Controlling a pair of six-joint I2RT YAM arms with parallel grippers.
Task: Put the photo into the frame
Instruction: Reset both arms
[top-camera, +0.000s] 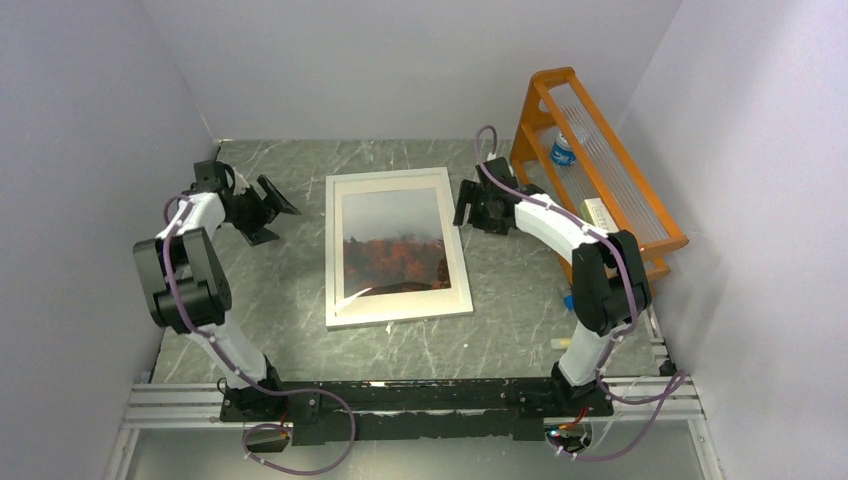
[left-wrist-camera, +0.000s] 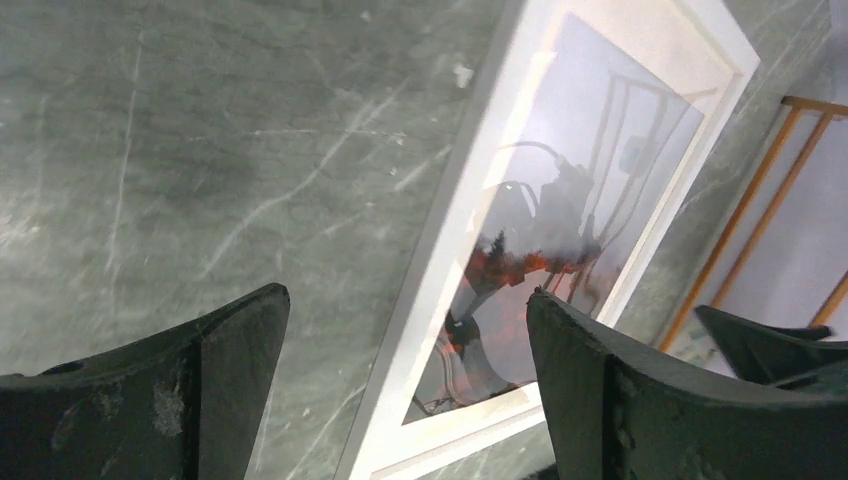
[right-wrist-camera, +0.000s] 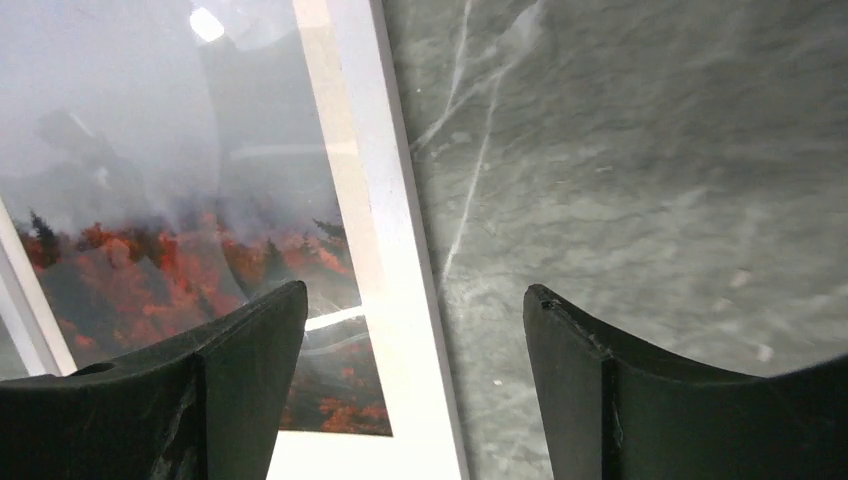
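While the frame (top-camera: 455, 250) lies flat, the right end effector (top-camera: 466, 207) hovers beside it.

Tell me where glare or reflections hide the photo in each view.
Top external: the photo reads clearly. Left wrist: a dark arm reflection covers its middle. Right wrist: a bright lamp spot and dim reflections lie over its sky.

The counter (top-camera: 500, 330) is finished in a grey, white-veined stone pattern, smooth with a dull sheen. The frame (top-camera: 457, 260) border is noted as smooth, white and satin. A glossy clear pane is recorded over the photo (top-camera: 395, 255), with reflections carried on it. The fingers (left-wrist-camera: 150, 400) of the left hand (left-wrist-camera: 407, 295) and right hand (right-wrist-camera: 415, 290) are found in matt black plastic, scuffed in places. The rack (top-camera: 526, 118) is finished in smooth orange, wood-like.
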